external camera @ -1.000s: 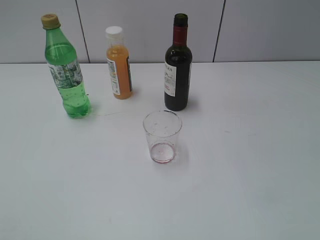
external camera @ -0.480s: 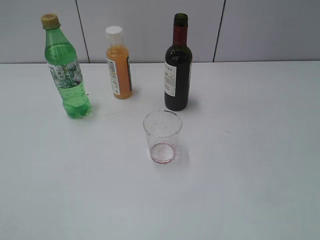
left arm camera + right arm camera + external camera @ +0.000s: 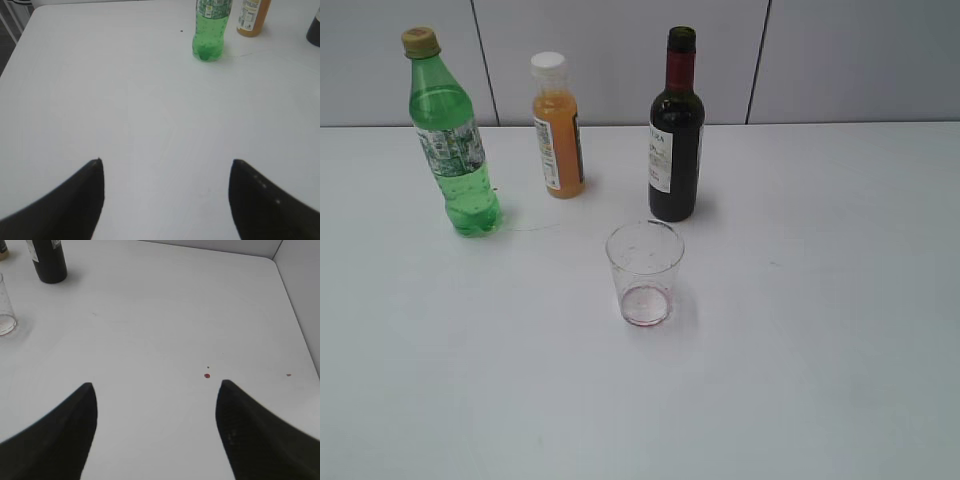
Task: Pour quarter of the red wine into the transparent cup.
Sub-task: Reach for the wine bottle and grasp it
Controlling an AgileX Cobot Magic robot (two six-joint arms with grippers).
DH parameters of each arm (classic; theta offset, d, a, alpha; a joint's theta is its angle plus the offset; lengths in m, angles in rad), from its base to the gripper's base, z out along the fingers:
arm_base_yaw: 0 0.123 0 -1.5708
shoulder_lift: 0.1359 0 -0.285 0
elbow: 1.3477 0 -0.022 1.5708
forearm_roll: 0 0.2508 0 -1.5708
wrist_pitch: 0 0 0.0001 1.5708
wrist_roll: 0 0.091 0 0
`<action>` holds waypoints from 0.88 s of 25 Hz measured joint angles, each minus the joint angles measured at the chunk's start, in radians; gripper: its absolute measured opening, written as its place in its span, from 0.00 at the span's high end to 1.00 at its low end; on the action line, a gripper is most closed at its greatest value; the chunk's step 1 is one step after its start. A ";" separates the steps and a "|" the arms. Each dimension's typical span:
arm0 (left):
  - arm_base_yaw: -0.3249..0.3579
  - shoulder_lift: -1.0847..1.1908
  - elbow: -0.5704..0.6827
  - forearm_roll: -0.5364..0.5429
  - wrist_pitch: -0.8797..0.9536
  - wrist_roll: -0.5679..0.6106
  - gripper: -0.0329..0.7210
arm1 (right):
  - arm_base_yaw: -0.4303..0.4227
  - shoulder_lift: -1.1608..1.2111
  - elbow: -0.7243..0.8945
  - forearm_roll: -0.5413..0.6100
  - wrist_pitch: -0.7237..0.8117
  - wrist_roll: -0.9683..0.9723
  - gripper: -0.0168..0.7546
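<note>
The red wine bottle, dark glass with a red foil neck and white label, stands upright at the back middle; its base shows in the right wrist view. The transparent cup, with a reddish stain at its base, stands upright in front of the bottle; its edge shows at the left of the right wrist view. My left gripper is open and empty over bare table, far from both. My right gripper is open and empty, well to the right of cup and bottle. Neither gripper shows in the exterior view.
A green plastic bottle stands at the back left and shows in the left wrist view. An orange juice bottle with a white cap stands beside it. Small red drops lie on the white table. A wall runs behind the bottles.
</note>
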 joint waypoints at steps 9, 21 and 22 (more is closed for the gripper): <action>-0.005 0.000 0.000 0.000 0.000 0.000 0.18 | 0.000 0.000 0.000 0.000 0.000 0.001 0.21; -0.005 0.000 0.000 -0.002 -0.003 0.000 0.18 | 0.000 0.000 0.000 0.000 0.000 0.001 0.21; -0.005 0.000 0.000 -0.003 -0.003 0.000 0.18 | 0.000 0.000 0.000 0.000 0.000 0.001 0.21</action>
